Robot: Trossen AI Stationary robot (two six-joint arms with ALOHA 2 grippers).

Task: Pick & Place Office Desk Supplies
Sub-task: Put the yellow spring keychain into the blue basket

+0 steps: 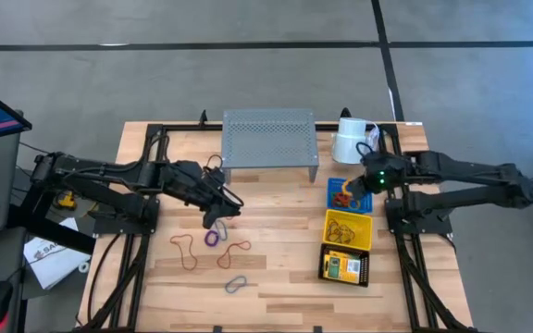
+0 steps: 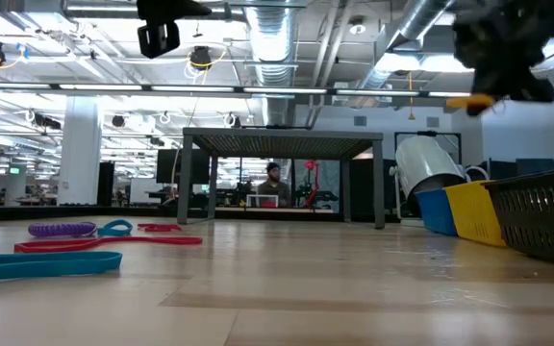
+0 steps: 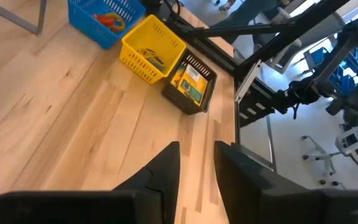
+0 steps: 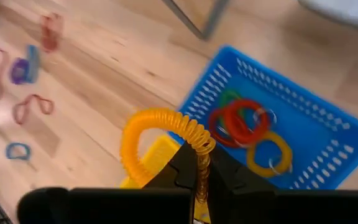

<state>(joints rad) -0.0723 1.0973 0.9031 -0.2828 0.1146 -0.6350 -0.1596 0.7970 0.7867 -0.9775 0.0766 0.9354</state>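
Note:
My right gripper [image 4: 197, 167] is shut on an orange coiled loop [image 4: 157, 130], above the near edge of the blue basket [image 1: 335, 184]. That basket holds red, orange and green loops [image 4: 244, 124]. Toward the near edge stand the yellow basket [image 1: 348, 228] and the black basket [image 1: 345, 266] with a crayon box [image 3: 190, 84]. My left gripper [image 3: 197, 163] hangs slightly open above the table's middle left [image 1: 218, 218], nothing between its fingers. Below it a purple loop [image 1: 213, 237], two red loops [image 1: 189, 250] and a grey loop [image 1: 237, 283] lie flat on the wood. My right gripper pinches one stretch of the orange loop's coil [image 4: 199, 148] between its two fingers. The fingers slant downward. The rest of the loop arches out past the fingertips, lifted clear of the baskets and the table.
A grey perforated metal shelf [image 1: 269, 139] stands at the far middle, and a white container to its right. Bare wood lies between the scattered loops and the row of baskets. A person shows far off in the room behind the table [image 2: 273, 183].

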